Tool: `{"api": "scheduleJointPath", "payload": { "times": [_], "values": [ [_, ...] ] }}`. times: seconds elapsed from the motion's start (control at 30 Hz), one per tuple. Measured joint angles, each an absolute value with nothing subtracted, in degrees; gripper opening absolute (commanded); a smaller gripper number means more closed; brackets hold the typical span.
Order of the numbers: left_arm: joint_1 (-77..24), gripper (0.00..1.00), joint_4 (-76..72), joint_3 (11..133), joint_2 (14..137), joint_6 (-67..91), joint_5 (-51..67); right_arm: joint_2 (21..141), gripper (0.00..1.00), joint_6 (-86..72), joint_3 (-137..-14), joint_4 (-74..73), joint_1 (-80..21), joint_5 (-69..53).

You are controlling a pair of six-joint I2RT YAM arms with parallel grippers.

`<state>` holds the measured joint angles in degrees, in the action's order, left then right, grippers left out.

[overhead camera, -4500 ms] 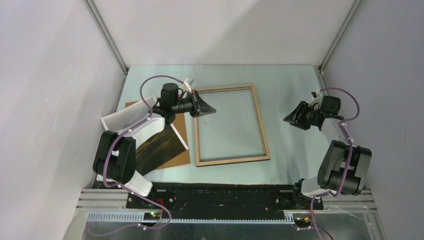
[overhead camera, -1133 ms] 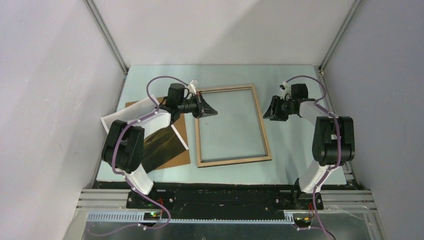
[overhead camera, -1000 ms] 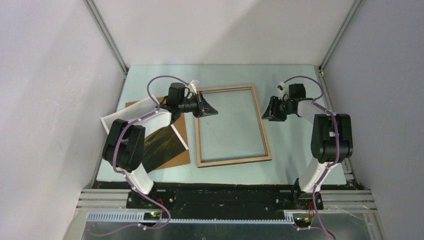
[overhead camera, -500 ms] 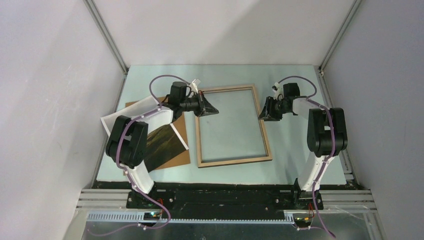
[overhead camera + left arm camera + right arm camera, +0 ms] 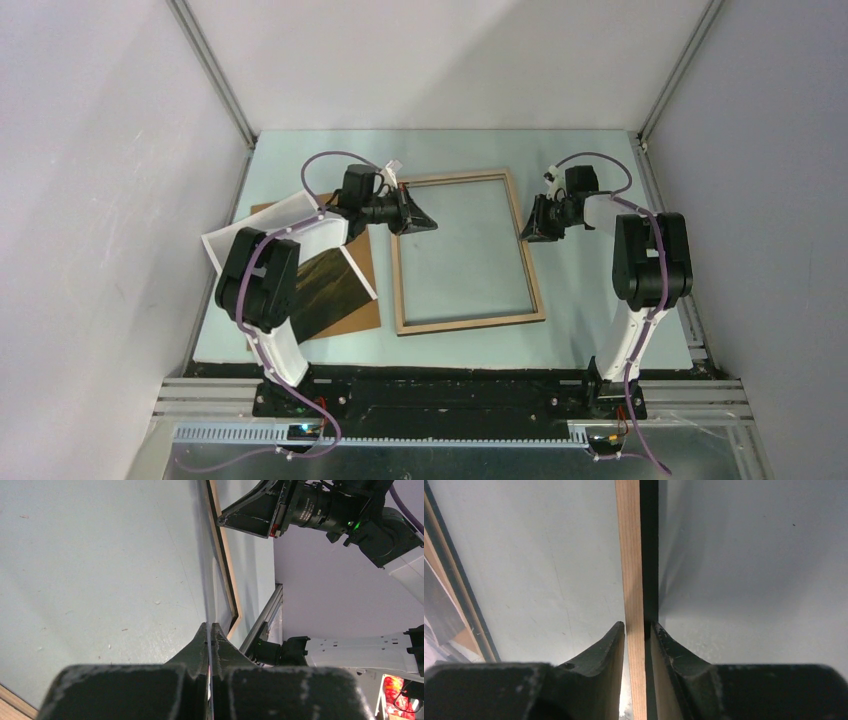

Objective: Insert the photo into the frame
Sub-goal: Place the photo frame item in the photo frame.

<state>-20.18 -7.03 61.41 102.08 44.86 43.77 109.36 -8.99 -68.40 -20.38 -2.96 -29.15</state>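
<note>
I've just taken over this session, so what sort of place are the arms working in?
Probably a lab robot test cell: plain white walls with metal corner posts, a pale green table, and two arms bolted to a black base plate at its near edge.

We list a robotics lab test cell, a pale green table top and wooden frame outside the left gripper (image 5: 428, 225) and right gripper (image 5: 525, 237) jaws, aluminium rails (image 5: 214, 75) beyond them, purple-cabled arms (image 5: 300, 240) behind.
</note>
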Motion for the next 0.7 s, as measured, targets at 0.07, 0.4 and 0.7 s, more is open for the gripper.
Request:
{"api": "scheduleJointPath", "payload": {
  "times": [0.07,0.4,0.7],
  "values": [
    [-20.18,0.0,-6.9,61.47,102.13,44.62,43.79,109.4,0.26,-8.97,-68.4,-20.43,-2.94,-28.95],
    [-20.08,0.0,-5.67,62.33,103.13,43.88,43.86,109.51,0.21,-8.99,-68.82,-21.06,-2.94,-28.47],
    [-20.05,0.0,-5.19,62.41,103.94,43.46,43.68,109.51,0.2,-9.02,-68.82,-21.08,-2.94,-28.47]
  ]
}}
